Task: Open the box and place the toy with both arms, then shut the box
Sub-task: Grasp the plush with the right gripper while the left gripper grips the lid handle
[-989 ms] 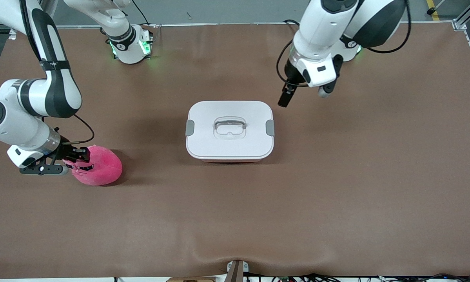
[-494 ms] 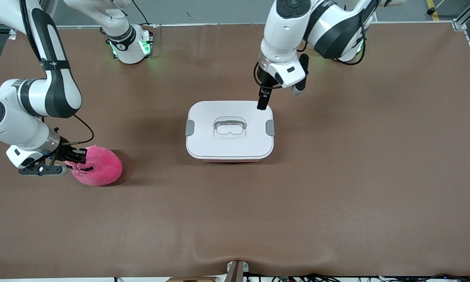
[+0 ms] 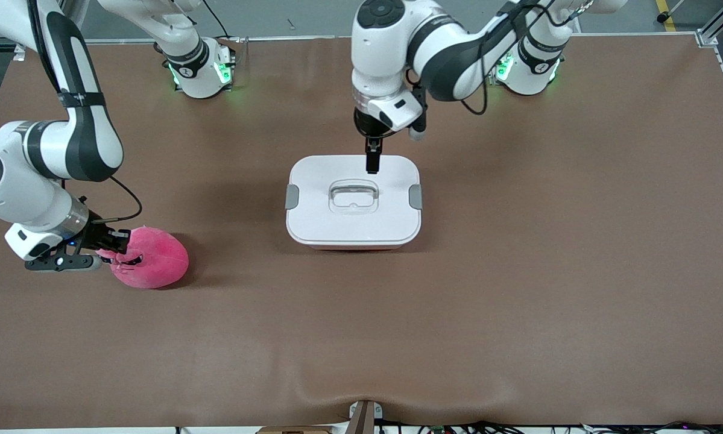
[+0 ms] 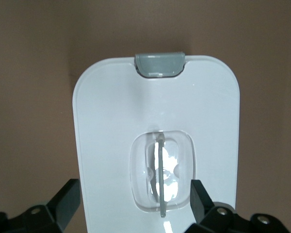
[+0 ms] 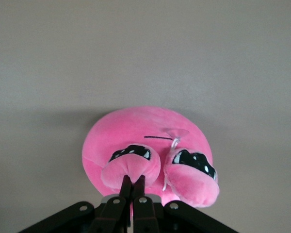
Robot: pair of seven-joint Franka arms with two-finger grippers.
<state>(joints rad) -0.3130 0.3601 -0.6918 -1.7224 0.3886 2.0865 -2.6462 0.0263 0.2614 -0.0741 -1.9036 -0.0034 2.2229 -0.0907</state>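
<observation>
Front view: box [image 3: 353,202] mid-bench, lid on, latches shut. Toy [image 3: 150,258] toward right arm's end from box, soft, light, squashy. Right gripper [image 5: 132,187] pinching toy's plush fold. Left gripper [image 4: 134,200] spread over box's rigid, slick handle [image 4: 161,177]: best hold there.

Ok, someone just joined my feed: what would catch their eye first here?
Probably the bright pink toy on the brown table toward the right arm's end, with the right end effector shut on a fold of its plush. Next, the white-lidded box mid-table, lid still on, with the left end effector open above its clear handle.
</observation>
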